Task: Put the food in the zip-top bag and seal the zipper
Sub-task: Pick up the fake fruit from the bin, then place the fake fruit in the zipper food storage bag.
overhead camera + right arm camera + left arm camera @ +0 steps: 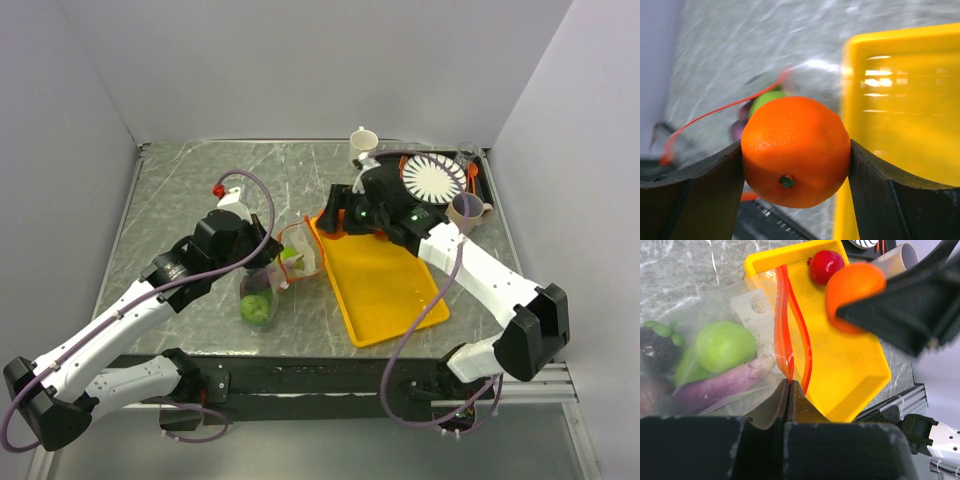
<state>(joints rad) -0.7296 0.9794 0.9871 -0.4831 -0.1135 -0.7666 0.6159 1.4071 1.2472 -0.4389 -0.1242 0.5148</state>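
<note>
Your left gripper (pixel 789 389) clamped on bag (pixel 715 302) zipper (pixel 782 315). Your right gripper (pixel 796 162) grasping orange fruit (pixel 790 132) near tray (pixel 900 125) corner; red fruit (pixel 826 265) lying in tray.

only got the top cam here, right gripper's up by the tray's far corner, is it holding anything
observer: yes, the right wrist view shows the orange fruit clamped in the right gripper.
operator: and the left one, what's it got
observer: the left gripper is shut on the zip-top bag at its mouth edge, right by the zipper.
operator: any food outside the bag besides that orange
observer: the red fruit lies in a corner of the yellow tray.
</note>
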